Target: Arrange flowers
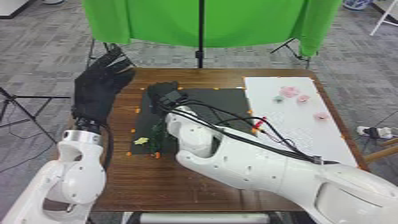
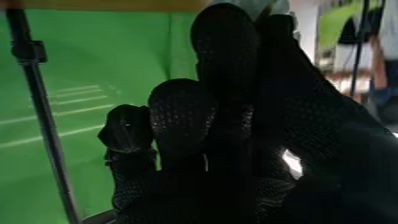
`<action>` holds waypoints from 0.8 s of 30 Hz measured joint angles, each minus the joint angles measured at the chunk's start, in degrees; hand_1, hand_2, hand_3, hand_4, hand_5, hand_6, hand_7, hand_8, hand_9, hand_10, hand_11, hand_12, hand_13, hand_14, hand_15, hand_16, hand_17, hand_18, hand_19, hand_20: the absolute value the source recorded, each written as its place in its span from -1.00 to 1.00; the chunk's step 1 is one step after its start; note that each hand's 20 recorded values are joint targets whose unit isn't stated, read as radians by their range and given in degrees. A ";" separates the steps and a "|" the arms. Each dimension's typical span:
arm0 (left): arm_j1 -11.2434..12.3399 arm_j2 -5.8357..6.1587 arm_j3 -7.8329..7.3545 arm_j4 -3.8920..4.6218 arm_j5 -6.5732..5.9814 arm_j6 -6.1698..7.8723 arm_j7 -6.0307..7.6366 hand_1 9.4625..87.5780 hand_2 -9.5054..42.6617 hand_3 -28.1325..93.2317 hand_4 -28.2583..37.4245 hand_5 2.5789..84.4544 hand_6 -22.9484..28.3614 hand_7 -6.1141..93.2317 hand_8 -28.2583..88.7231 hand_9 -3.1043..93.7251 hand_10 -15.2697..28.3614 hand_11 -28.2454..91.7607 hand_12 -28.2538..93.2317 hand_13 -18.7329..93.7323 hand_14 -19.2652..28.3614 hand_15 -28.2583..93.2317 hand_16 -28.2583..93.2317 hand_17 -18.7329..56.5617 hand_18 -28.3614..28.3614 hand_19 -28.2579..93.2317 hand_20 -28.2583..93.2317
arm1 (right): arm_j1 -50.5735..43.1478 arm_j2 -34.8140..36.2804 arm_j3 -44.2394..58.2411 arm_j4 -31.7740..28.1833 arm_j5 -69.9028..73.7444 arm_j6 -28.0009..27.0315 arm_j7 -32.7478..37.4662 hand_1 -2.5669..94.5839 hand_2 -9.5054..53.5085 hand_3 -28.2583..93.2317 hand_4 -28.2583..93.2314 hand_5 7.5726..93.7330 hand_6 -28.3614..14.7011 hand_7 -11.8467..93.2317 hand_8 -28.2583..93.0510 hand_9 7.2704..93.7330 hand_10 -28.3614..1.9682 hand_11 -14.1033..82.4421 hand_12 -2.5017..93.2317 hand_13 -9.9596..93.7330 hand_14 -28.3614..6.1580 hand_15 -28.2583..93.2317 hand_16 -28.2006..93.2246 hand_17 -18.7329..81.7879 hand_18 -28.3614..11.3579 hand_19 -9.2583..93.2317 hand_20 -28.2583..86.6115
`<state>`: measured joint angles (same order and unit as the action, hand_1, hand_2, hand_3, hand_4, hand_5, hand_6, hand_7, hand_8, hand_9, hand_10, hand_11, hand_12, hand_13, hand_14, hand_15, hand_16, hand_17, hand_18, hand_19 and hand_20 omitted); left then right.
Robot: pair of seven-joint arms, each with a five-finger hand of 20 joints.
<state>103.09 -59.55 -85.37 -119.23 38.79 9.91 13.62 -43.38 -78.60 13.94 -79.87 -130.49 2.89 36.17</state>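
Head view: the left hand [image 1: 105, 82], in black glove fabric, is at the upper left of the frame, just beside the left edge of the brown worktop [image 1: 213, 192], its fingers curled and nearly closed, holding nothing. The right hand [image 1: 163, 95] is over the upper left part of the black mat [image 1: 222, 97], left of the frame's middle. In the right wrist view, a pale thing [image 2: 277, 7] shows at the top edge, near that hand; I cannot tell whether the hand is open, closed or pinching it.

On the white sheet, at the right of the frame, are three pink flower heads [image 1: 289, 91] and one pale green flower head [image 1: 278, 99]; two of the pink ones and the green one are near one another, the third pink one lower down. One yellow flower [image 1: 140, 141] lies at the mat's lower left, near dark green foliage [image 1: 159, 136]. One thin red thing [image 1: 258, 124] is by the mat's right edge. Beyond the worktop hangs one green cloth [image 1: 258, 22].
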 measured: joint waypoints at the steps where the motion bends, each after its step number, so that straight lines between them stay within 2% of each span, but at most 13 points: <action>1: -0.25 -0.09 0.03 0.04 0.04 -0.14 -0.07 -0.59 -0.35 0.77 -0.86 -0.07 0.30 -0.58 -0.69 -0.16 0.64 -0.07 -0.35 -0.18 0.96 0.37 -0.67 -0.69 0.95 0.44 -0.27 | -0.33 0.01 0.47 0.03 -0.87 -1.27 -0.11 0.09 -1.00 0.51 -1.00 0.66 0.50 -0.48 -0.55 0.77 0.37 0.02 -0.35 0.49 0.18 0.82 -0.22 -0.09 -0.67 1.00 0.60; 4: -0.50 -0.19 0.25 0.05 0.08 -0.46 -0.07 -0.59 -0.35 0.77 -0.86 -0.07 0.30 -0.58 -0.69 -0.16 0.64 -0.08 -0.35 -0.18 0.97 0.37 -0.67 -0.69 0.95 0.44 -0.27 | -0.69 0.15 0.42 0.05 -1.42 -3.11 -0.11 0.08 -1.00 0.50 -1.00 0.62 0.51 -0.48 -0.56 0.74 0.34 0.07 -0.39 0.48 0.16 0.83 -0.22 -0.10 -0.67 1.00 0.60; 12: -0.47 -0.19 0.87 0.16 0.10 -0.98 0.04 -0.58 -0.34 0.77 -0.86 -0.07 0.30 -0.58 -0.69 -0.16 0.64 -0.07 -0.35 -0.18 0.97 0.37 -0.67 -0.68 0.95 0.44 -0.27 | 0.01 0.52 -3.03 0.02 0.27 -3.12 0.82 0.01 -1.00 0.51 -1.00 0.51 0.53 -0.49 -0.63 0.67 0.26 0.22 -0.52 0.46 0.15 0.85 -0.23 -0.11 -0.68 1.00 0.61; 13: -0.47 -0.19 0.93 0.19 0.10 -1.01 0.03 -0.59 -0.34 0.77 -0.85 -0.07 0.30 -0.58 -0.69 -0.16 0.64 -0.07 -0.35 -0.18 0.97 0.37 -0.67 -0.68 0.95 0.44 -0.27 | 0.01 0.52 -3.08 0.02 0.31 -3.12 0.98 -0.02 -1.00 0.55 -1.00 0.47 0.53 -0.49 -0.71 0.65 0.26 0.23 -0.53 0.46 0.13 0.85 -0.23 -0.11 -0.68 1.00 0.61; 24: 0.03 -0.61 0.82 0.26 0.24 -1.24 -0.56 -0.58 -0.34 0.77 -0.85 -0.07 0.31 -0.58 -0.69 -0.16 0.64 -0.07 -0.35 -0.18 0.97 0.37 -0.67 -0.68 0.95 0.44 -0.27 | -1.46 0.49 -0.73 -0.56 0.36 -3.59 1.22 -0.11 -1.00 0.46 -1.00 0.31 0.43 -0.49 -0.74 0.58 0.17 0.29 -0.54 0.42 0.07 0.88 -0.25 -0.13 -0.66 1.00 0.63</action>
<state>103.11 -60.16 -84.55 -118.97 39.03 8.67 13.05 -44.84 -78.11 13.21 -80.43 -130.13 -0.70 37.39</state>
